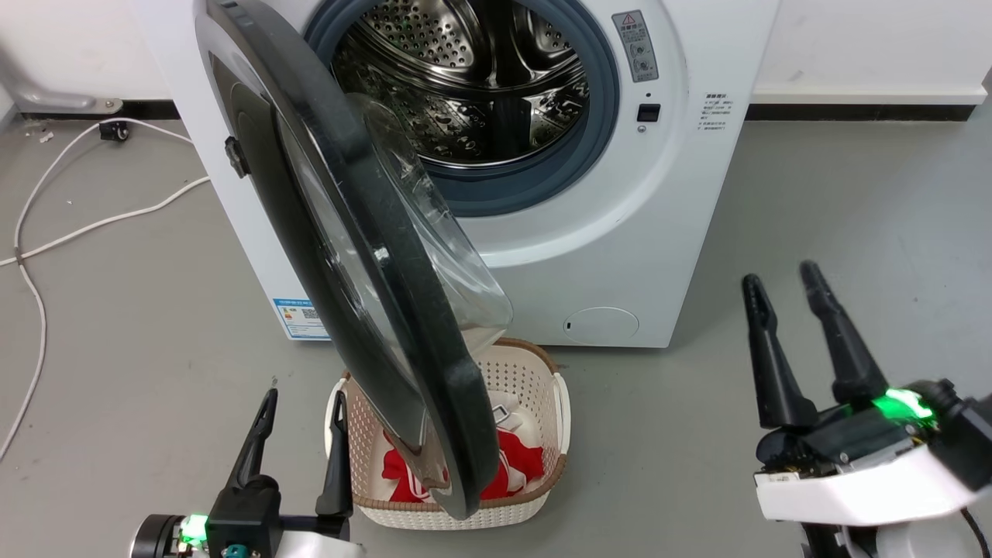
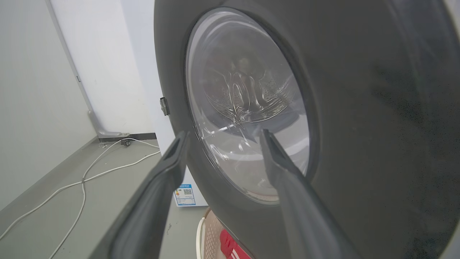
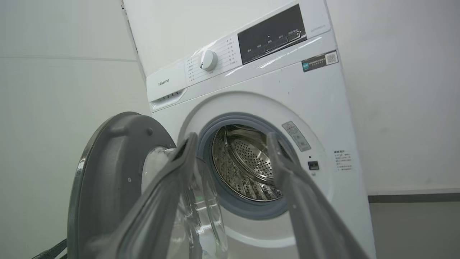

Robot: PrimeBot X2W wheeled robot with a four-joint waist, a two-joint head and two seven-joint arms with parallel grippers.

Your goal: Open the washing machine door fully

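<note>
Door (image 1: 418, 310) rim overhangs basket (image 1: 559, 403); left pincer (image 1: 304, 398) spread beside it.

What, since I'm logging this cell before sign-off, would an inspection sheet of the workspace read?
Surface: grey floor, smooth.
Job's things: washing machine door swung partway out on its left hinge, not fully open; steel drum exposed.
Clutter: laundry basket holding red-and-white cloth, under the door's lower edge.
Grippers: left pincer open, beside the door's outer face; right pincer open, apart from the machine.
Cables: white cable lying on the floor left of the machine.
Surroundings: white wall, dark baseboard.
</note>
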